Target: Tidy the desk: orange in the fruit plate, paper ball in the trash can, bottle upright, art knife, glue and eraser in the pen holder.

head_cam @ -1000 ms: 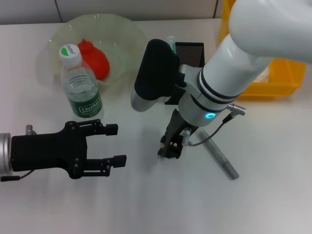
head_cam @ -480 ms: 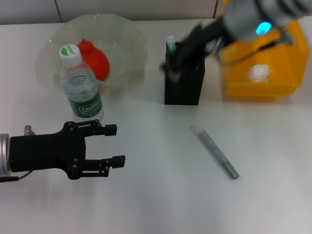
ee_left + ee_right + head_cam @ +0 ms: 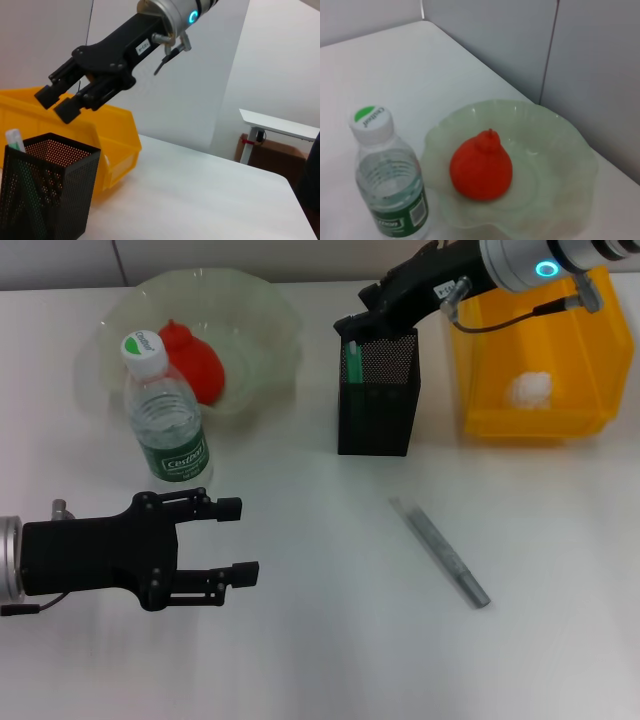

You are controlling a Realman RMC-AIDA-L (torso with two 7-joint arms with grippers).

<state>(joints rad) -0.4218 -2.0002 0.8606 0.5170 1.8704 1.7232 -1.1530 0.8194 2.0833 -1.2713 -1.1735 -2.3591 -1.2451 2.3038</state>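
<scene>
My right gripper (image 3: 352, 326) hovers just over the rim of the black mesh pen holder (image 3: 378, 392), its fingers close together; it also shows in the left wrist view (image 3: 56, 103). The eraser is hidden. A green-and-white glue stick (image 3: 15, 140) stands inside the holder. The grey art knife (image 3: 440, 553) lies on the desk (image 3: 330, 660). The orange (image 3: 195, 362) rests in the fruit plate (image 3: 262, 310). In front of the plate, the bottle (image 3: 166, 418) stands upright. A paper ball (image 3: 532, 390) sits in the yellow trash can (image 3: 500, 423). My left gripper (image 3: 238, 538) is open and low at the front left.
The trash can stands right beside the pen holder at the back right. The bottle is close to the fruit plate's front rim (image 3: 485, 225). Bare desk lies between my left gripper and the art knife.
My right arm has lifted off the desk in front of the pen holder and swung back over its rim, uncovering the trash can and paper ball. My left gripper has stayed put.
</scene>
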